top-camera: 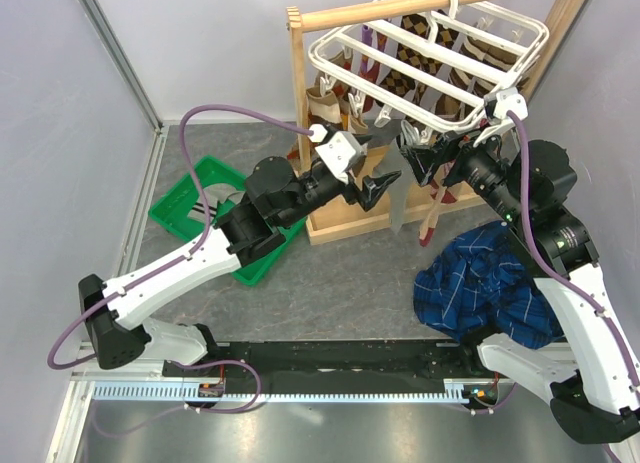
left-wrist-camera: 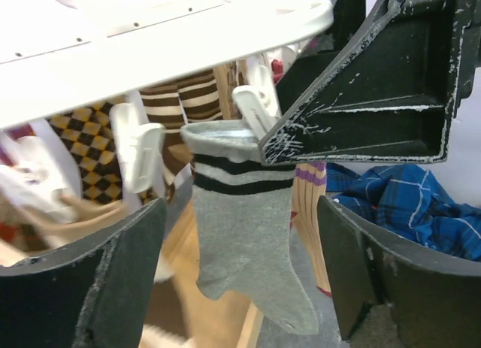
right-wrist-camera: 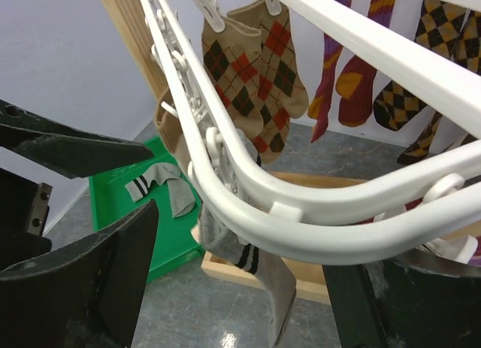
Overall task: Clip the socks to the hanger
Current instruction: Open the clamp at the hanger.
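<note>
Grey tabletop [top-camera: 350, 273]; two grey striped-cuff socks [left-wrist-camera: 240, 235] are counted, one clipped to white plastic hanger [left-wrist-camera: 150, 43]; left gripper [top-camera: 372, 188] and right gripper [top-camera: 425, 155] are spread empty.

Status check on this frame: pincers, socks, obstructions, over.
Both open. Left pincer faces grey sock hanging from hanger. Right pincer straddles its rim. Second grey sock lies in green bin.

The top camera looked down from behind the arms. The wrist cameras, close under the white plastic grid hanger [right-wrist-camera: 338, 231], faced each other, sharing the grey dark-striped sock [left-wrist-camera: 240, 243].
</note>
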